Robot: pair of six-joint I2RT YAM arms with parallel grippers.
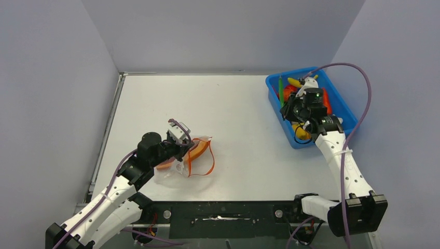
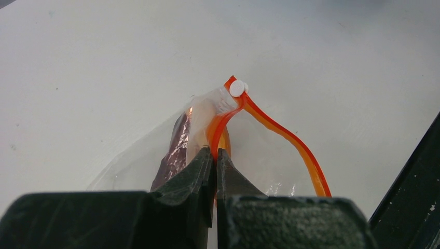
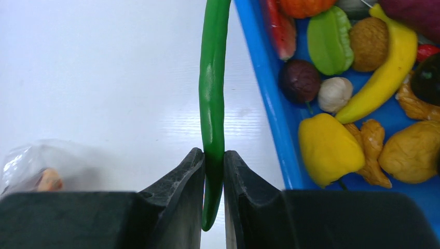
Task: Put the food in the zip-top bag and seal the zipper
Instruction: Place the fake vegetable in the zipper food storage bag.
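The zip-top bag (image 1: 193,165) lies at the near left of the table, its red-orange zipper (image 1: 209,162) bowed open in a loop. My left gripper (image 1: 185,147) is shut on the zipper strip (image 2: 283,136) at the bag's mouth (image 2: 214,151). A purple eggplant (image 2: 174,150) and an orange piece show inside the bag (image 2: 129,166). My right gripper (image 1: 286,105) is shut on a long green pepper (image 3: 212,88) and holds it up at the left side of the blue tray (image 1: 274,98). The pepper also shows in the top view (image 1: 280,90).
The blue tray's rim (image 3: 270,98) runs along the right. It holds several toy foods, among them a yellow banana (image 3: 386,72), a yellow pepper (image 3: 327,148) and a green starfruit (image 3: 328,39). The bag shows faintly at the lower left of the right wrist view (image 3: 31,161).
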